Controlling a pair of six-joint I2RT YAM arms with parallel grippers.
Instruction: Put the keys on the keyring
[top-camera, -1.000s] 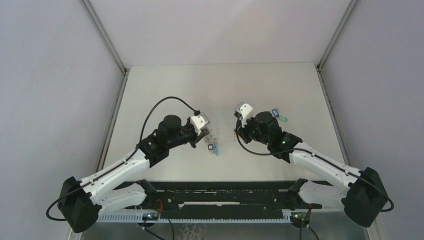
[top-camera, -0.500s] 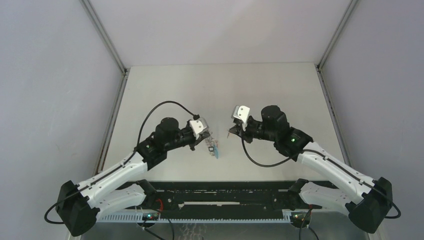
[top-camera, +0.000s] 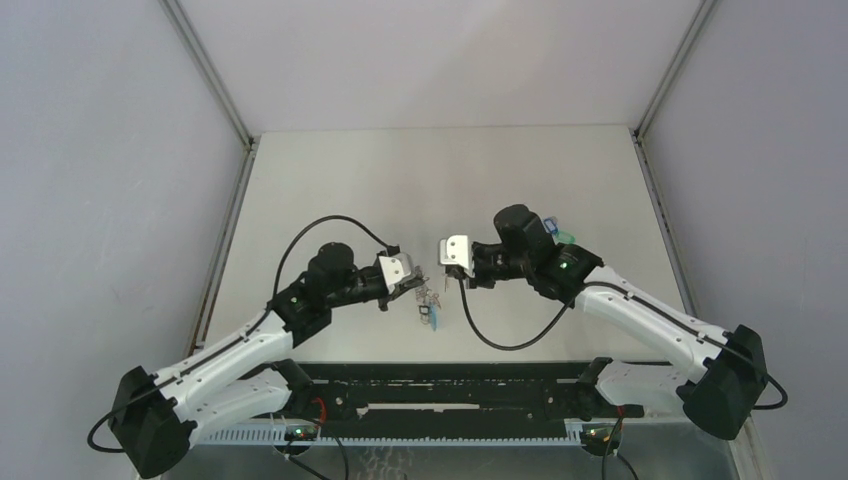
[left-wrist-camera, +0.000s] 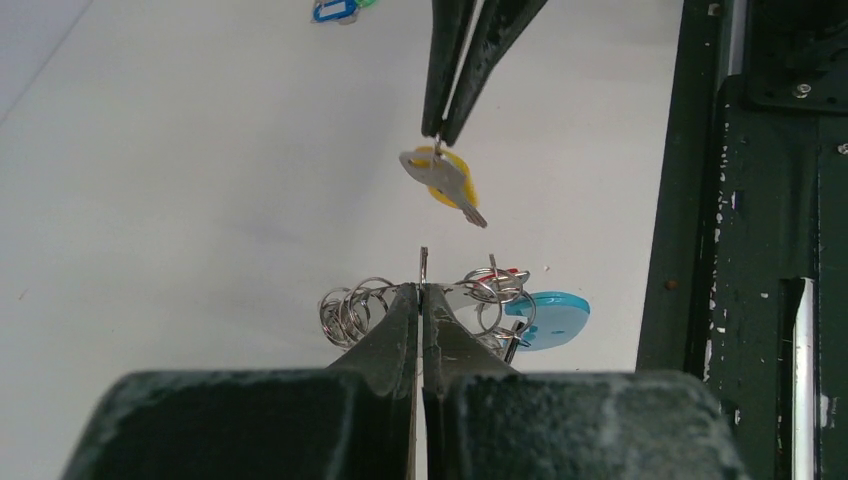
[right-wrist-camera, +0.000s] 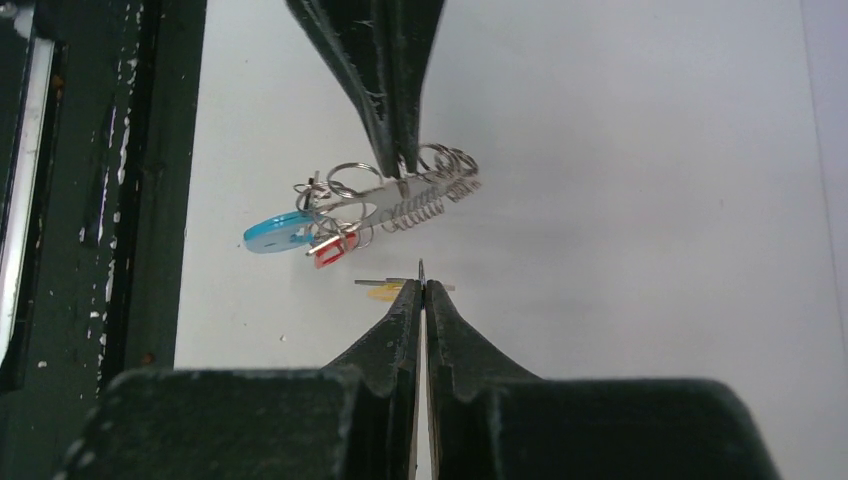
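My left gripper (left-wrist-camera: 422, 288) is shut on the keyring (left-wrist-camera: 480, 295), a bundle of silvery wire rings with a cyan piece (left-wrist-camera: 545, 318) and a red tag (right-wrist-camera: 330, 252). It hangs a little above the table, near the middle (top-camera: 428, 300). My right gripper (right-wrist-camera: 421, 285) is shut on the yellow-orange key (left-wrist-camera: 445, 180), a flat metal key with a yellow tag. That key hangs just to the right of the keyring, a small gap apart. The blue and green keys (top-camera: 558, 235) lie together on the table behind the right arm.
The black rail (top-camera: 450, 385) carrying the arm bases runs along the near edge, well in front of both grippers. Grey walls with metal posts (top-camera: 210, 75) close in the white table (top-camera: 400, 180) on the left, right and back.
My right arm has swung left with the yellow key, closing in on the keyring. My left gripper has drifted slightly nearer, still holding the ring.
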